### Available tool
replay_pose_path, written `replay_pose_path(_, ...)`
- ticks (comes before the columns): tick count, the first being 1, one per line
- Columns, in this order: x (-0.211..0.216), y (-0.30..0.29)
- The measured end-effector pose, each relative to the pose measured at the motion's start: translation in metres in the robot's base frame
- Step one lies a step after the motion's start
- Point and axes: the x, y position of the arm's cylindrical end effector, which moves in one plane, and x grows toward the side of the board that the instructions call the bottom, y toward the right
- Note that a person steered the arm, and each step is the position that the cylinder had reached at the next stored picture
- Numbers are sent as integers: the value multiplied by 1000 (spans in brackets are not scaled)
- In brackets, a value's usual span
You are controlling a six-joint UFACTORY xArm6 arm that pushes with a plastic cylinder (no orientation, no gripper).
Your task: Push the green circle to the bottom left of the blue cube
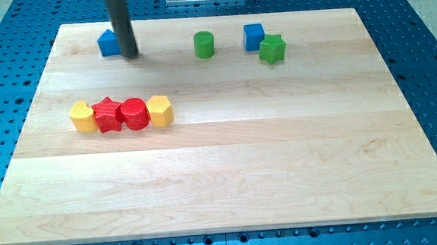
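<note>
The green circle stands near the view's top, middle. The blue cube sits to its right, with a gap between them. A green star touches the cube's lower right. My tip rests on the board at the top left, well to the left of the green circle and right beside a second blue block with a pointed top.
A row of touching blocks lies at the view's left middle: a yellow block, a red star, a red circle and a yellow hexagon. The wooden board is edged by a blue perforated table.
</note>
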Motion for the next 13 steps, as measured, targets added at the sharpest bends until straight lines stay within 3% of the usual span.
replay_pose_path(1,-10,-32)
replay_pose_path(3,-10,-24)
replay_pose_path(5,-9,87)
replay_pose_path(6,-9,115)
replay_pose_path(8,-53,117)
replay_pose_path(9,9,135)
replay_pose_path(10,43,163)
replay_pose_path(13,94,230)
